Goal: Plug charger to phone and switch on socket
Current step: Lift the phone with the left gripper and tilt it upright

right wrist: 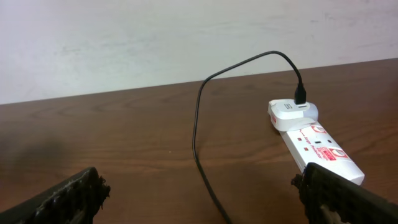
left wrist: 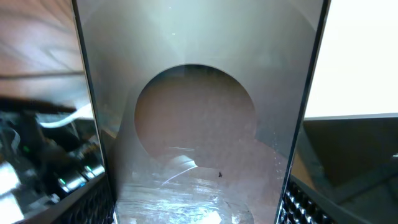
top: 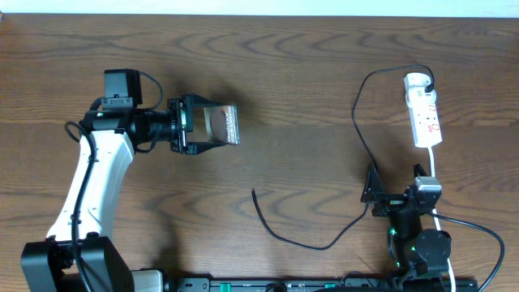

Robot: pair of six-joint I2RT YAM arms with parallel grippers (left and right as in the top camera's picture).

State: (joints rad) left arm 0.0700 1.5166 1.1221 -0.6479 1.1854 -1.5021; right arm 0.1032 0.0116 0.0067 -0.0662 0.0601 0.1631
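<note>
Clamped on the phone (top: 219, 122) with left gripper (top: 223, 126); wide apart, empty at right gripper (top: 375, 195) (the free one). Reach leftward from there for the charger (top: 272, 232) tip, angled toward the phone.

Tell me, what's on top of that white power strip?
A white adapter sits on the far end of the strip, with the black cable plugged into it. Nothing else stands on the strip. The outlet under the adapter is covered, so its pins cannot be seen.

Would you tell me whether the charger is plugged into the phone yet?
Not plugged in: the charger has its free end lying on the table, apart from the phone in the left gripper.
</note>
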